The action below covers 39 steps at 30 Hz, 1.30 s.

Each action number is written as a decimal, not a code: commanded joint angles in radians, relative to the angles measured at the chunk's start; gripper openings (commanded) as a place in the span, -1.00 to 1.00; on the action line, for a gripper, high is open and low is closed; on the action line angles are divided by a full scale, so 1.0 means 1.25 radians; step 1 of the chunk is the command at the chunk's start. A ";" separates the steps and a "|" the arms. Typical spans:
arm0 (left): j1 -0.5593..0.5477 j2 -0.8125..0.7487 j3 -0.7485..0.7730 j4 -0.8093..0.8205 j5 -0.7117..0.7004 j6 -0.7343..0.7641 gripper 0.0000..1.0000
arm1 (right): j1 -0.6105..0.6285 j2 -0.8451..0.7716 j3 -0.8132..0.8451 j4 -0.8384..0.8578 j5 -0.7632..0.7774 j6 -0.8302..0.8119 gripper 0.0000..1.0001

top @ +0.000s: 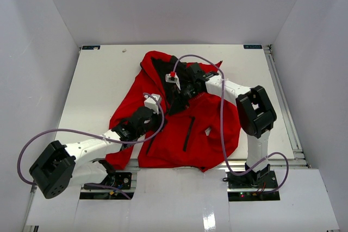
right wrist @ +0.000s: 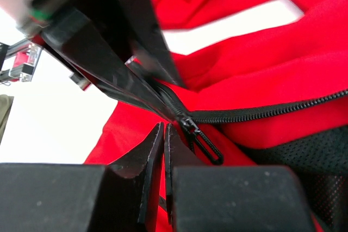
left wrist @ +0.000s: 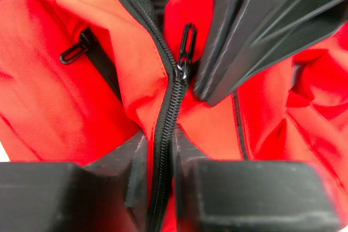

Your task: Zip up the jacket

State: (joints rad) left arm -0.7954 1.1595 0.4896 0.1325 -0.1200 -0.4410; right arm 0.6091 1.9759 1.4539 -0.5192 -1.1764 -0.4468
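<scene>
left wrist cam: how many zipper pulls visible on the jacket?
2. The front-zipper pull stands mid-frame at the top of the closed teeth. A smaller pull lies upper left on the jacket. Folds may hide others.

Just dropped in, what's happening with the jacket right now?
Both arms are on the red jacket spread on the table. The left hand pinches the closed stretch of zipper just below the slider. The right hand is shut, its tips beside the slider; the pull tab lies loose next to them, not gripped. Above the slider the front is open, showing black lining, so zipping is only partly done.
</scene>
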 commanded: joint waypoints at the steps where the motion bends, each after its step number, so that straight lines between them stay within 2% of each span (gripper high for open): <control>1: 0.004 -0.054 -0.031 0.078 -0.007 0.033 -0.82 | 0.006 -0.043 -0.061 0.056 0.039 0.061 -0.85; 3: 0.004 -0.079 -0.053 0.108 0.004 0.049 -1.00 | 0.005 -0.065 -0.086 0.086 0.061 0.086 -0.85; 5: 0.004 -0.096 -0.072 0.133 0.018 0.062 -1.00 | 0.006 -0.087 -0.107 0.113 0.068 0.104 -0.77; 8: 0.004 -0.113 -0.092 0.158 0.031 0.074 -1.00 | 0.005 -0.117 -0.123 0.138 0.083 0.129 -0.49; 10: 0.004 -0.124 -0.098 0.163 0.033 0.081 -1.00 | 0.005 -0.136 -0.125 0.140 0.084 0.132 -0.41; 20: 0.003 -0.130 -0.106 0.167 0.051 0.105 -1.00 | 0.005 -0.212 -0.088 0.173 0.120 0.177 -0.26; 23: 0.003 -0.133 -0.106 0.165 0.049 0.110 -1.00 | 0.005 -0.205 -0.048 0.181 0.126 0.220 -0.17; 28: 0.003 -0.146 -0.113 0.166 0.045 0.112 -1.00 | -0.006 -0.120 0.062 0.136 0.159 0.259 -0.12; 33: 0.004 -0.144 -0.111 0.165 0.048 0.117 -1.00 | -0.010 -0.065 0.084 0.117 0.158 0.257 0.00; 39: 0.004 -0.151 -0.112 0.159 0.043 0.117 -1.00 | -0.019 -0.024 0.097 0.102 0.119 0.248 -0.03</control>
State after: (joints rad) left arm -0.7933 1.0055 0.3496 0.3001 -0.0673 -0.3107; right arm 0.5944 1.9265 1.5356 -0.3625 -0.9801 -0.1375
